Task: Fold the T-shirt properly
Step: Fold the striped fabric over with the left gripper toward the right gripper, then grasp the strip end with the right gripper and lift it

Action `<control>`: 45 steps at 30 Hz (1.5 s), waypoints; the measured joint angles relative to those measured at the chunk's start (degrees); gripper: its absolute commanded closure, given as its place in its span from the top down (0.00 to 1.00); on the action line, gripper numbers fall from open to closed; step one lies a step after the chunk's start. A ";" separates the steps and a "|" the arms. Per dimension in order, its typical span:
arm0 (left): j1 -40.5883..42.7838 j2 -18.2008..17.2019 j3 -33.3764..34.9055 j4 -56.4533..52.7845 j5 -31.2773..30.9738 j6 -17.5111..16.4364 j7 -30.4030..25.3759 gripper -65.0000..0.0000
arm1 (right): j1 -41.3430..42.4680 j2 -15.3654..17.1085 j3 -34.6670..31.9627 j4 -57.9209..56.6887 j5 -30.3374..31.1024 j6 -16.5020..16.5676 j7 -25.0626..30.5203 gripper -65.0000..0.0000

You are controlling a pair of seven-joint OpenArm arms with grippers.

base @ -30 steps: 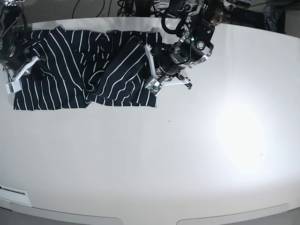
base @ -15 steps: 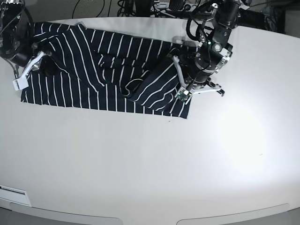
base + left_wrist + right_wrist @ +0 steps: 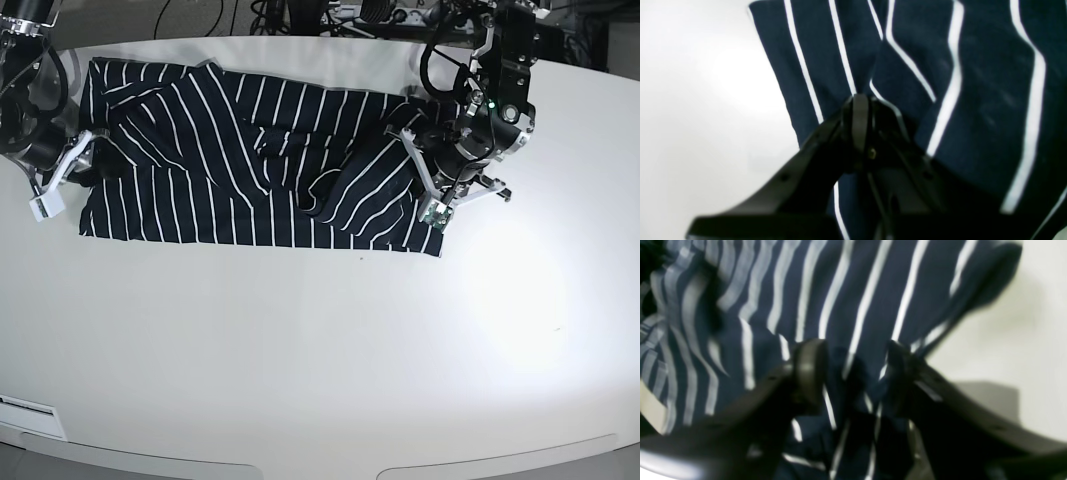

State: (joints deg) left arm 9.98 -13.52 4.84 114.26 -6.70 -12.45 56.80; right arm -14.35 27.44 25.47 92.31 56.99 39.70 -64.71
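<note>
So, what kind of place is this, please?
Probably a robotics lab: one of two arms holds a T-shirt on a bare white table, with cables and equipment behind it.

A: Left end effector [image 3: 858,110]?
B: Pinched closed w/ T-shirt [image 3: 250,150] cloth between tips, at scene right.
A: Right end effector [image 3: 853,373]?
B: Far left, jaws apart, cloth loose beneath.

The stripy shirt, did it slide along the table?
Yes. The T-shirt stretched rightward across the table; its lower right corner now lies nearer the bright glare spot.
</note>
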 measured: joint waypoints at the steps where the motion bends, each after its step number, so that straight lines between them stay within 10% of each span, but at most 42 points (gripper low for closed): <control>1: 0.00 0.00 0.00 0.00 0.04 0.00 -0.02 0.00 | -0.11 0.04 0.07 -0.94 0.11 0.02 0.48 0.61; 20: 0.02 -4.13 0.07 0.00 -0.39 -0.02 -0.26 0.00 | 2.12 0.17 4.26 -4.85 -10.91 -4.15 2.56 0.61; 30: 0.04 -4.13 0.07 0.00 -0.66 -0.02 -0.24 0.00 | 0.52 -2.23 4.31 -4.85 6.16 -2.16 -3.08 0.61; 45: 0.04 -4.13 0.07 0.00 -0.85 -0.04 -0.24 0.00 | 0.57 -6.54 -3.63 -4.85 14.40 0.42 -3.89 0.61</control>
State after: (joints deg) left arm 10.02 -17.65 4.91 114.26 -7.55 -12.49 56.55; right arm -13.78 20.91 21.85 87.46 71.40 40.12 -68.60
